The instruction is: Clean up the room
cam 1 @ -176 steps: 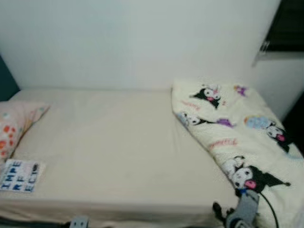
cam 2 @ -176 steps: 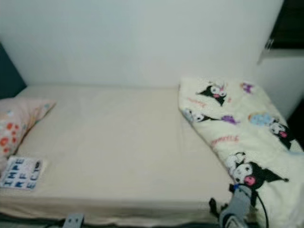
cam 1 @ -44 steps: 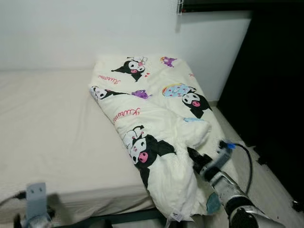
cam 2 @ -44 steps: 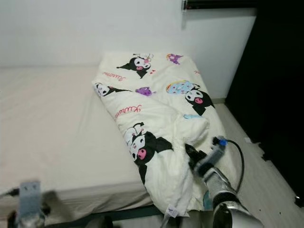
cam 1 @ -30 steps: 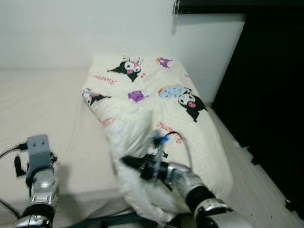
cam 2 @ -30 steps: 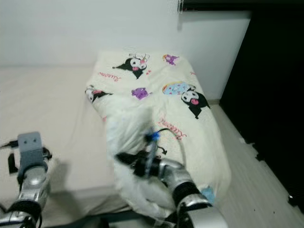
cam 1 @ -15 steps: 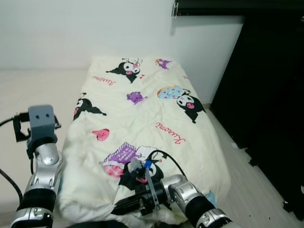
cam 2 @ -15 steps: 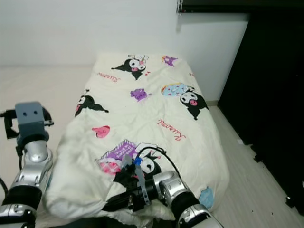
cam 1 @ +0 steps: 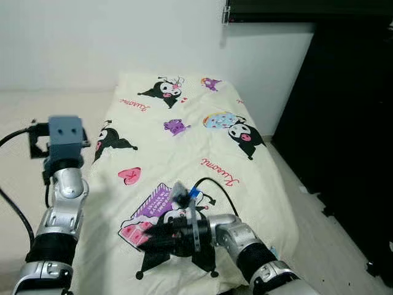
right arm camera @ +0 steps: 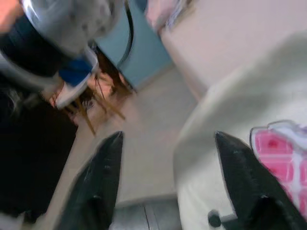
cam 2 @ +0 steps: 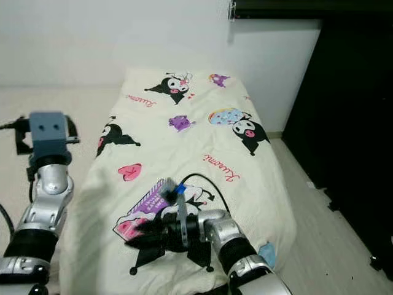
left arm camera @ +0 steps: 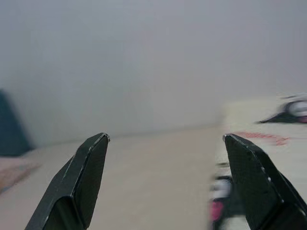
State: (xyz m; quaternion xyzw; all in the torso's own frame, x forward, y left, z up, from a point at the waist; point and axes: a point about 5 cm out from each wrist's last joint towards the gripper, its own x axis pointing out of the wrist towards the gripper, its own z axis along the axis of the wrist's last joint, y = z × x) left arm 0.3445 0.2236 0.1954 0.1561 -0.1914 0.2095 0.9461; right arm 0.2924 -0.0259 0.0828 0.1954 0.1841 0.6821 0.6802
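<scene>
As we look down through the left eye view, the cream cartoon-print blanket (cam 1: 184, 153) lies spread flat over the right part of the bed (cam 1: 18, 184), reaching from the white wall (cam 1: 92, 43) to the near edge. Our right gripper (cam 1: 153, 236) hovers low over the blanket's near end, beside the pink and purple print, pointing toward our left; whether it touches the cloth we cannot tell. Our left arm stands raised at the blanket's left edge, its grey wrist block (cam 1: 65, 135) level with the black cartoon figure. A dark wardrobe (cam 1: 350, 123) stands to the right of the bed.

In the right eye view the same layout shows, with the right gripper's black fingers (cam 2: 144, 230) over the pink print.

In the left wrist view, our left gripper (left arm camera: 168, 182) is spread wide with nothing between its fingers. Beyond it lie the bare mattress and, to one side, the blanket's printed edge (left arm camera: 268, 143), apart from the fingers.

In the right wrist view, which is blurred, our right gripper (right arm camera: 168, 182) is also spread wide and holds nothing. The blanket's edge (right arm camera: 249, 120) with a pink patch lies close by one finger, and the floor (right arm camera: 139, 143) shows past the other.
</scene>
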